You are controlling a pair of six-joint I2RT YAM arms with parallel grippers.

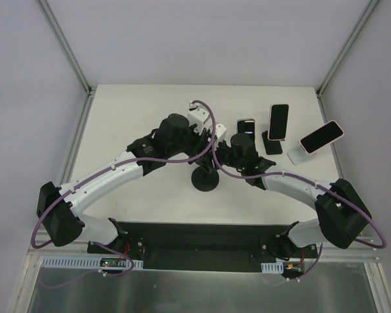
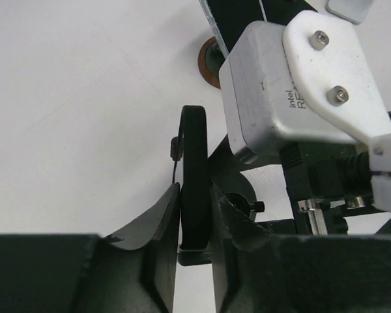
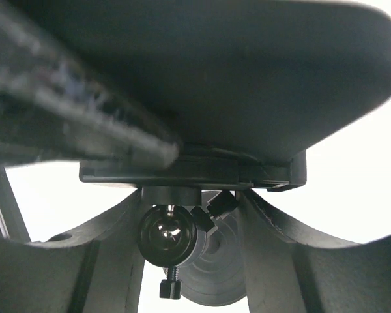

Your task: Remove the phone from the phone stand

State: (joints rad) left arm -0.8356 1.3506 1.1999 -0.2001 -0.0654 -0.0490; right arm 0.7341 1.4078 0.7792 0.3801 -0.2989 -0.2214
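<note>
A black phone stand with a round base [image 1: 205,180] stands mid-table. Both grippers meet over its top, so the phone is hidden in the top view. My left gripper [image 1: 204,149] [image 2: 195,190] is shut on the black phone [image 2: 194,156], seen edge-on, its lower end in the holder's lip [image 2: 195,254]. My right gripper [image 1: 221,155] [image 3: 192,195] is closed round the stand's ball joint [image 3: 167,236], under the holder [image 3: 195,173]. The phone's dark back [image 3: 247,78] fills the view above. The base also shows below [image 3: 215,280].
Three other phones on stands are at the back right: a dark one [image 1: 246,126], a black one upright [image 1: 278,121], and a pink-edged one on a white stand [image 1: 322,137]. The right wrist camera [image 2: 280,85] sits close to the left gripper.
</note>
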